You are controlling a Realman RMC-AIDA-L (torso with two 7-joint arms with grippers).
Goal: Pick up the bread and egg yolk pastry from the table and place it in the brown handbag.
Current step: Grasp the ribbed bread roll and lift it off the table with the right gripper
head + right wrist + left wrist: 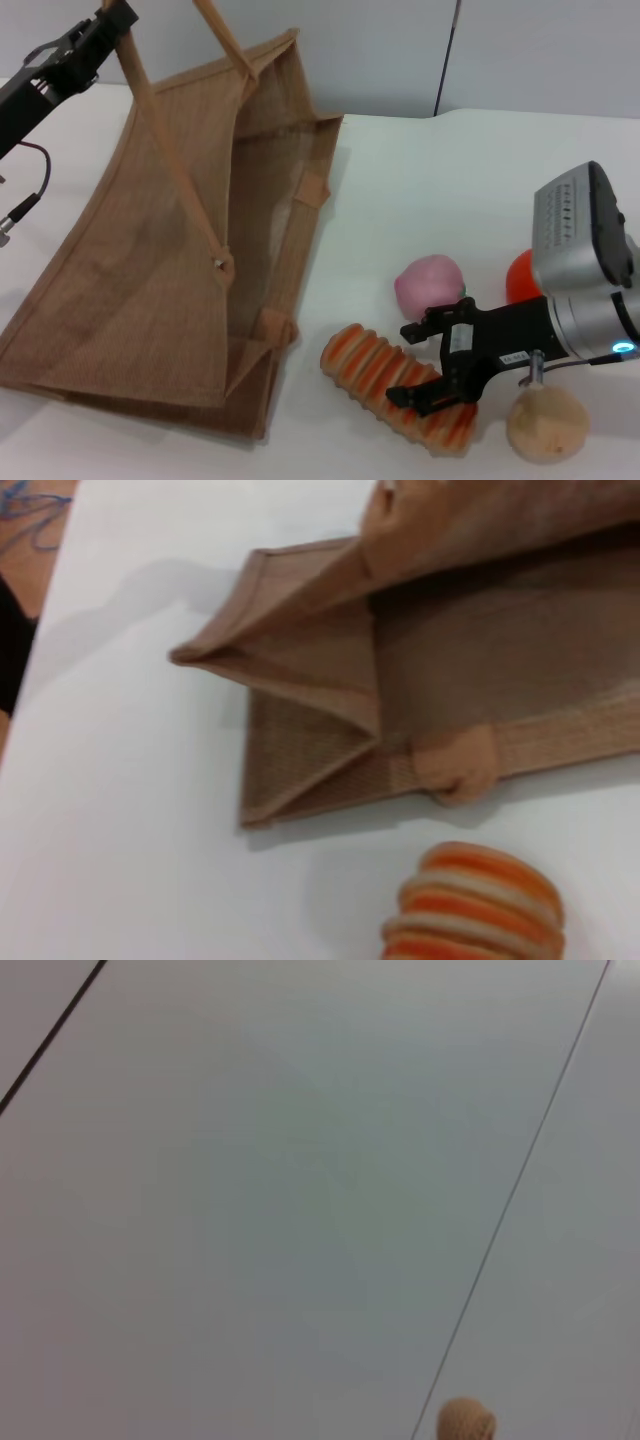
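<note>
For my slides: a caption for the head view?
Right end effector open over the bread; left end effector holds the brown handbag strap.

Lab-like room, white table [420, 180], plain grey wall [380, 50]

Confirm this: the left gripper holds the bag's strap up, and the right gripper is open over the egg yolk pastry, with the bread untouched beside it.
One thing is wrong. In the head view the right gripper is open over the bread, not the egg yolk pastry, which lies untouched beside it. The left gripper does hold up a strap of the brown handbag.
</note>
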